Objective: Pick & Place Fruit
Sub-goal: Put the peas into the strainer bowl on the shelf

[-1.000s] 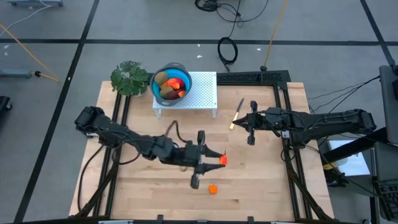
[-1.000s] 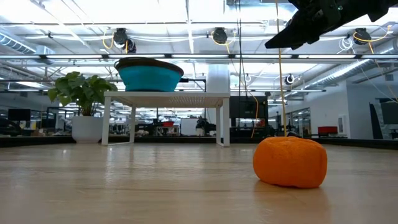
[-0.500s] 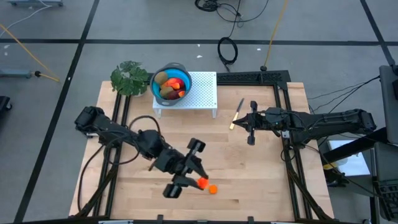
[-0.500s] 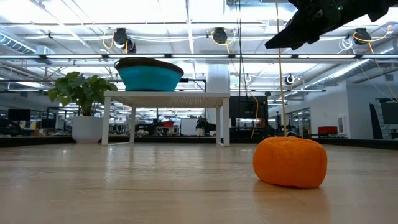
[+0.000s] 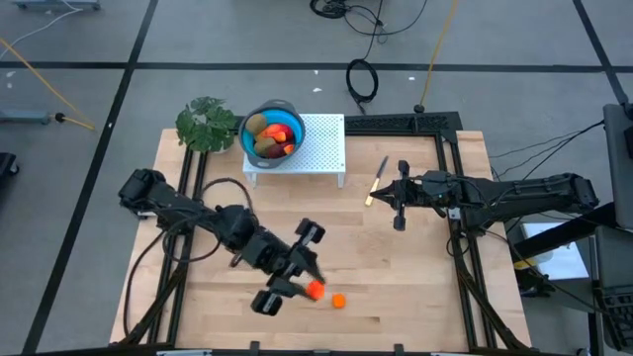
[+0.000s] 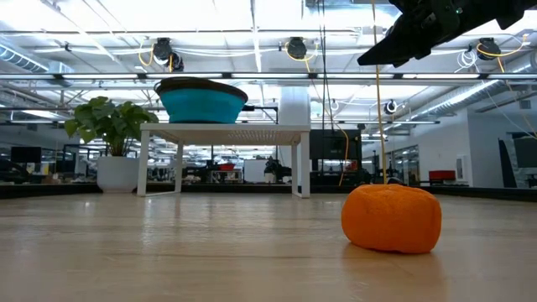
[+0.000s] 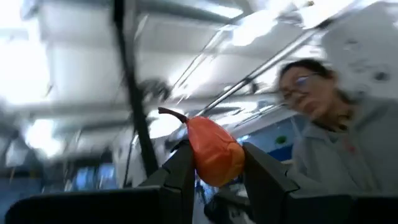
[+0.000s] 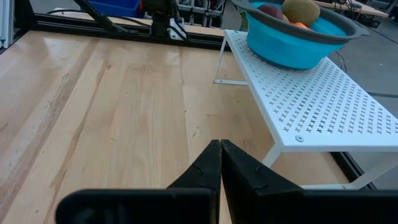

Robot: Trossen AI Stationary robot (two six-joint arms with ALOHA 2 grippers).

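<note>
Pinching a smooth, pear-shaped, seemingly soft orange-red fruit [image 7: 214, 155], left pincer [image 5: 310, 288]; right pincer [image 8: 220, 163] pressed together.

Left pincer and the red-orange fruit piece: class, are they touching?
Touching. The left wrist view shows the left pincer with its fingers pressed against both sides of the red-orange fruit piece.

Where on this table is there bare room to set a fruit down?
Bare wood lies between the white rack and the left hand, and right of the orange ball toward the table's right edge. The bowl is crowded with fruit. The right hand hangs beside the knife.
</note>
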